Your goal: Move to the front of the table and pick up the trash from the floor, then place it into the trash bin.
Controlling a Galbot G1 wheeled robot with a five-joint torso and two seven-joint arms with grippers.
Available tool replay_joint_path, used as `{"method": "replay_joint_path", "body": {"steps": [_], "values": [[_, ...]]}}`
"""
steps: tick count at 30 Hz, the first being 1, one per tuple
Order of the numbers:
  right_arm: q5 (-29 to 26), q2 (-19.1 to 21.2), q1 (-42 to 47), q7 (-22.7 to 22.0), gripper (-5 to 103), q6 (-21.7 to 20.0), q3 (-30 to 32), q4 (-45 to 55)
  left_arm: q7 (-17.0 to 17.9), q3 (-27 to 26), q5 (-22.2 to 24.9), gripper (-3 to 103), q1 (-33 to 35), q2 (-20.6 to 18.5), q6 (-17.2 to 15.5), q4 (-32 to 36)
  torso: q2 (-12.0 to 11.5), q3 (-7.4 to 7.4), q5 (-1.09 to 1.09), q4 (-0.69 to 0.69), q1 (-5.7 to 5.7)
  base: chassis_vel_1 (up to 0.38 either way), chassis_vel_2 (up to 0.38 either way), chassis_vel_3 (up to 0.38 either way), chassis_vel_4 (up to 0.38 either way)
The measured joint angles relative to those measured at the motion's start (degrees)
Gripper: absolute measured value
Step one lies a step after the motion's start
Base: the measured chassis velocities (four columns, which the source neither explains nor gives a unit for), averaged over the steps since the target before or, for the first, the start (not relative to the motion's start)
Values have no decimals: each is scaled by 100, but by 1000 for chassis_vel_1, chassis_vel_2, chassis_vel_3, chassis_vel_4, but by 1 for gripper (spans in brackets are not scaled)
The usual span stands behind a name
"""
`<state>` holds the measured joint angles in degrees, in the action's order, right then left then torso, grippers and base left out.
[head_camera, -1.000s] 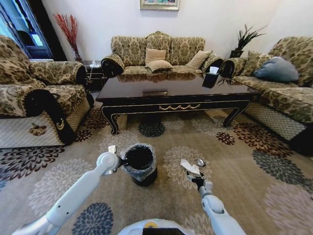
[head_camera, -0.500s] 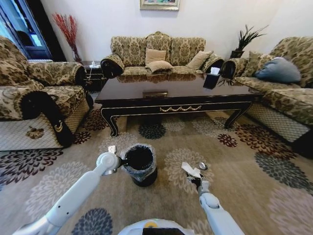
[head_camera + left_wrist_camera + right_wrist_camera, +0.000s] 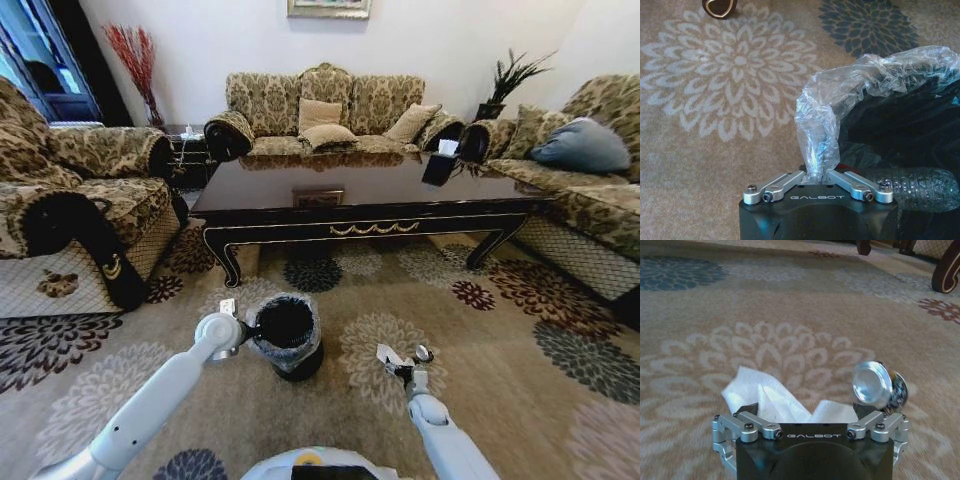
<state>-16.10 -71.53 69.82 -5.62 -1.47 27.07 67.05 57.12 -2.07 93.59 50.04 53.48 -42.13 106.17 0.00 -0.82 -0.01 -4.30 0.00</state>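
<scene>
Crumpled white paper (image 3: 767,402) lies on the patterned carpet (image 3: 520,350) near the robot, just right of centre, with a small round silvery can-like bit (image 3: 877,385) touching or just beside it on the right. The paper looks light, soft and easily crushed, so a pinch across its raised folds should hold it; the silvery piece looks stiff, smooth and likely to roll or slip, so it would want a grip across its sides. The right claw (image 3: 404,366) sits low at the floor with its fingers spread either side of the paper, pinching nothing that can be made out. To the left of the scraps stands the trash bin (image 3: 286,338), a small black bucket with a thin clear liner (image 3: 840,95) folded over its rim. The left claw (image 3: 819,176) is pressed together on the bin's left rim, pinching the liner. Farther off, the long dark glossy coffee table (image 3: 330,205) with gold scrollwork spans the room, with patterned sofas (image 3: 320,105) behind and to both sides.
</scene>
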Motion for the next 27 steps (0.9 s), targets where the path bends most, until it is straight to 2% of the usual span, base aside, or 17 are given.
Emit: {"method": "replay_joint_path", "body": {"steps": [3, 4, 7, 8, 9, 11, 12, 14, 15, 17, 18, 20, 21, 23, 24, 27], "values": [[-3, 1, 69, 2, 100, -5, 20, 32, -15, -10, -37, 0, 30, 1, 0, 0, 0, -1, 0, 0, 0, 0, 0, 0, 0], [0, -3, 65, 5, 103, -5, 22, 9, -23, -10, -40, 0, 30, 3, 0, 3, 0, -1, 0, 1, 0, 0, 0, 0, 0], [-2, -5, 47, 5, 100, -7, 22, -34, -25, -10, -44, 0, 28, 2, 0, 24, 0, -1, 0, 1, 0, 0, 0, 0, 0], [-28, -2, 26, 5, 90, -7, 12, -56, -28, -16, -43, 0, 23, -8, -1, 60, 0, -1, 2, 1, 0, 0, 0, 0, 0], [-49, 5, 22, 5, 90, -9, 1, -55, -31, -28, -40, 0, 23, -18, -1, 77, 0, 0, 1, 1, 0, 0, 0, 0, 0], [-65, 15, 26, 5, 80, -15, -9, -44, -32, -50, -42, 0, 36, -38, -1, 98, 0, -1, 1, 0, 0, 0, 0, 0, 0], [-65, 15, 26, 5, 80, -15, -9, -44, -32, -50, -42, 0, 36, -38, -1, 98, 0, -1, 1, 0, 0, 0, 0, 0, 0], [-95, 17, 47, 6, 69, -26, -10, -12, -32, -76, -44, 0, 80, -56, -1, 113, 0, -1, 1, 2, 0, 0, 0, 0, 0], [-97, 12, 56, -3, 69, -28, -3, -12, -31, -77, -50, 0, 94, -53, -1, 114, 0, -1, 1, 2, 0, 0, 0, 0, 0], [-88, -9, 62, -34, 57, -28, 24, -34, -32, -77, -79, 0, 113, -30, -1, 116, 0, -1, 1, 2, 0, 0, 0, 0, 0], [-88, -9, 62, -34, 57, -28, 24, -34, -32, -77, -79, 0, 113, -30, -1, 116, 0, -1, 1, 2, 0, 0, 0, 0, 0], [-86, -23, 80, -62, 46, -30, 51, -55, -31, -76, -161, 0, 138, 10, -2, 117, 0, -1, 1, 0, 0, 0, 0, 0, 0], [-86, -23, 94, -66, 46, -31, 59, -53, -31, -74, -180, 0, 151, 22, -1, 118, 0, -1, 1, 1, 0, 0, 0, 0, 0], [-93, -13, 131, -69, 36, -34, 68, -8, -31, -68, -188, 0, 170, 29, -2, 140, 0, -1, 1, 1, 0, 0, 0, 0, 0], [-93, -13, 131, -69, 36, -34, 68, -8, -31, -68, -188, 0, 170, 29, -2, 140, 0, -1, 1, 1, 0, 0, 0, 0, 0], [-111, 13, 165, -78, 20, -46, 80, 72, -31, -67, -191, 0, 174, 27, -2, 156, 0, -1, 0, 1, 0, 0, 0, 0, 0]]}}
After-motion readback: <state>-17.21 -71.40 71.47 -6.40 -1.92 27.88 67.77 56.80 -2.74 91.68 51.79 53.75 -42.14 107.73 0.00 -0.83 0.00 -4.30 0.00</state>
